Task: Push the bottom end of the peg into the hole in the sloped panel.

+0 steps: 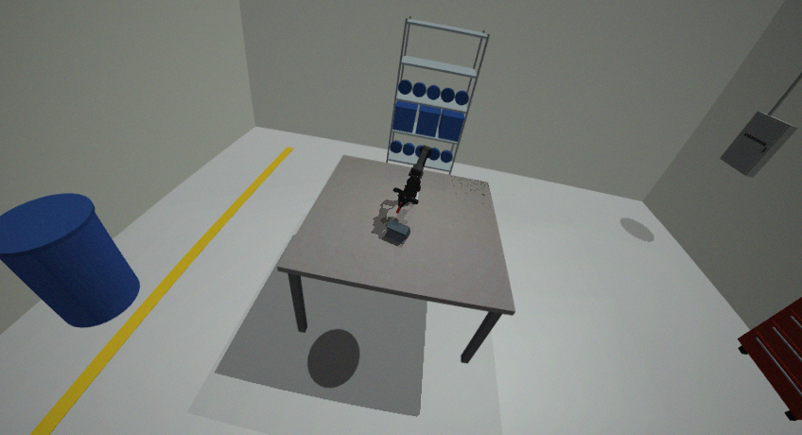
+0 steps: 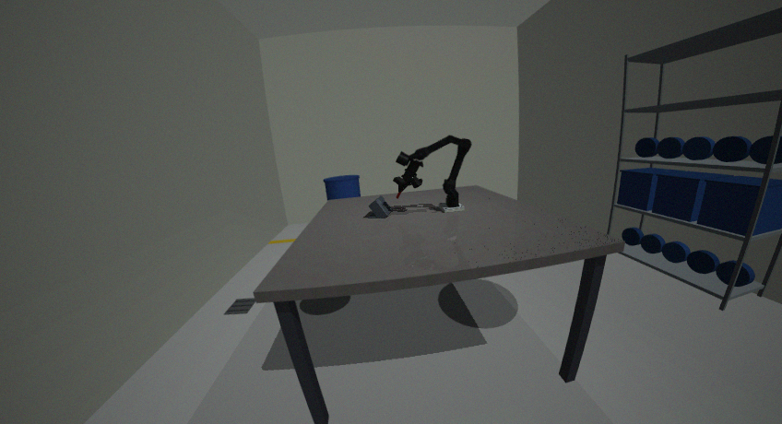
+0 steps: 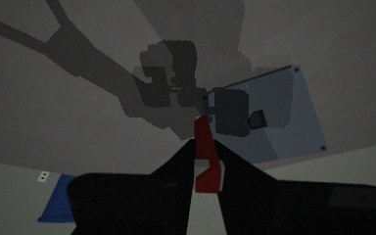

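My gripper [image 1: 400,204] [image 2: 401,188] [image 3: 203,144] is shut on the red peg [image 1: 398,210] [image 2: 398,194] [image 3: 204,132]. The peg shows flat faces in the wrist view, and its free end sticks out beyond the fingertips, tilted down towards the panel. The blue-grey sloped panel [image 1: 398,228] [image 2: 378,206] [image 3: 300,105] stands on the table. The peg is above the table, apart from the panel in the exterior view. In the wrist view, the dark angular hole [image 3: 258,119] lies right of the peg's end. The hole's exact outline is partly hard to read in the shadow.
The table [image 1: 450,262] [image 2: 439,250] carries the panel and the arm's base [image 2: 452,206]. Shadows of the arm fall on the table and across the panel's face. A shelf rack [image 1: 439,66] stands behind the table, and a blue barrel [image 1: 67,273] [image 2: 342,187] stands on the floor.
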Action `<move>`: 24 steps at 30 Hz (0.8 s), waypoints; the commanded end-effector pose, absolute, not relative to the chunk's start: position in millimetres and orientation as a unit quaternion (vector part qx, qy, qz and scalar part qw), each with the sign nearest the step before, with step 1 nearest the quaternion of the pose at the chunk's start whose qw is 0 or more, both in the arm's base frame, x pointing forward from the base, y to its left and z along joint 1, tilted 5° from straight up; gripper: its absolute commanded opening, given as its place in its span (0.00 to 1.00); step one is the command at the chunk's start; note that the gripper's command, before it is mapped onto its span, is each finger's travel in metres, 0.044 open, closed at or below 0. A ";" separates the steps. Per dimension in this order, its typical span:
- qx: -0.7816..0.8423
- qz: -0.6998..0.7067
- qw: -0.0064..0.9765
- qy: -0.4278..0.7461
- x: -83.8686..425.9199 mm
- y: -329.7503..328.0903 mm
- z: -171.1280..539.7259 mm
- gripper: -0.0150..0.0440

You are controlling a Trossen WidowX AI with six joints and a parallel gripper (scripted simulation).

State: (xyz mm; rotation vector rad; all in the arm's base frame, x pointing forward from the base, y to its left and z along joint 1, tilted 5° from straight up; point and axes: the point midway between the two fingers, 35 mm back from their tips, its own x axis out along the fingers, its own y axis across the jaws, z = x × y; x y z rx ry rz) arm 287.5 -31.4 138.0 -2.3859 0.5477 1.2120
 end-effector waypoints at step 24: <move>-0.900 0.382 0.149 0.150 282.3 -11.8 138.5 0.25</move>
